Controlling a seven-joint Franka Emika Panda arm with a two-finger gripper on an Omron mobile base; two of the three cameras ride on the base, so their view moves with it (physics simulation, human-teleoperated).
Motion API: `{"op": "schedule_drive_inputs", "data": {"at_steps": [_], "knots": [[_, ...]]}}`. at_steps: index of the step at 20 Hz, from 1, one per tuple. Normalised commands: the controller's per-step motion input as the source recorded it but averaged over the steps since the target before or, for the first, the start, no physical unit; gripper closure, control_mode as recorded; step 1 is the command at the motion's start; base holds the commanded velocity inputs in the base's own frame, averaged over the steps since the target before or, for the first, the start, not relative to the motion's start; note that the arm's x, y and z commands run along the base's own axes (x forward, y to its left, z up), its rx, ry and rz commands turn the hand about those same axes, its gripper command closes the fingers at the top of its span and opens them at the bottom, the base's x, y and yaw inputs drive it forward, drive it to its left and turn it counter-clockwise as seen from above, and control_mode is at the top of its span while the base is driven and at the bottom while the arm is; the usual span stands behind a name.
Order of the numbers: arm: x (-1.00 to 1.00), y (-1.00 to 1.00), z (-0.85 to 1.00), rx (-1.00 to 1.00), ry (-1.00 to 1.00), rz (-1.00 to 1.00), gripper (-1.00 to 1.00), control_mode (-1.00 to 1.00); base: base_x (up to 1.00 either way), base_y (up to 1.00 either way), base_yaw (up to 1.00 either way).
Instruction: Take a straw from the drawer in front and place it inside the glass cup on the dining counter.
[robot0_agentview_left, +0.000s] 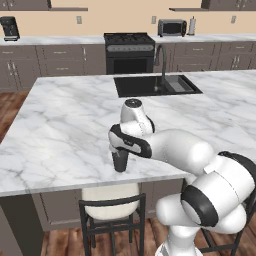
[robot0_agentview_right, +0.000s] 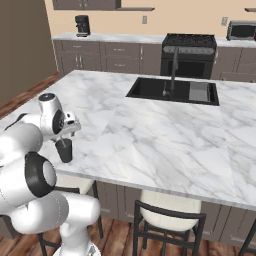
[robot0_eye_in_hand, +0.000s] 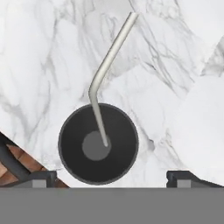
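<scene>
Hand view looks straight down into the glass cup (robot0_eye_in_hand: 98, 143), and the straw (robot0_eye_in_hand: 106, 70) already stands in it: its lower end rests on the cup's floor, and the upper part bends at the rim and leans out over the dining counter (robot0_eye_in_hand: 48, 57). Here the straw looks pale grey, not pink. The gripper (robot0_eye_in_hand: 111, 177) hangs directly above the cup with its jaws spread wide, one fingertip on either side of the cup and nothing between them.

Left base view shows the cup (robot0_agentview_left: 120, 162) close to the counter's near edge, just above a stool (robot0_agentview_left: 111, 202).

My guess is that the job is nearly finished. The danger is in pulling away: a fingertip could catch the leaning straw and flick it out, or nudge the cup off the nearby edge.
</scene>
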Motion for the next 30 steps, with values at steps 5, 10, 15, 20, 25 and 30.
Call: {"op": "schedule_drive_inputs", "data": {"at_steps": [5, 10, 15, 20, 25, 30], "knots": [[-0.22, -0.32, 0.12, -0.09, 0.17, -0.34, -1.0, -1.0, 0.0, 0.0, 0.0], [-0.88, -0.53, 0.01, 0.01, 0.17, -0.23, -1.0, -1.0, 0.0, 0.0, 0.0], [-1.0, -0.42, 0.02, 0.11, 0.15, -0.17, -1.0, -1.0, 0.0, 0.0, 0.0], [-0.96, -0.3, 0.12, 0.13, 0.04, -0.13, -1.0, -1.0, 0.0, 0.0, 0.0], [-0.64, -0.02, 0.15, 0.07, 0.03, -0.13, -1.0, -1.0, 0.0, 0.0, 0.0], [-0.41, 0.0, 0.04, 0.0, -0.01, -0.05, -1.0, -1.0, 0.0, 0.0, 0.0]]}}
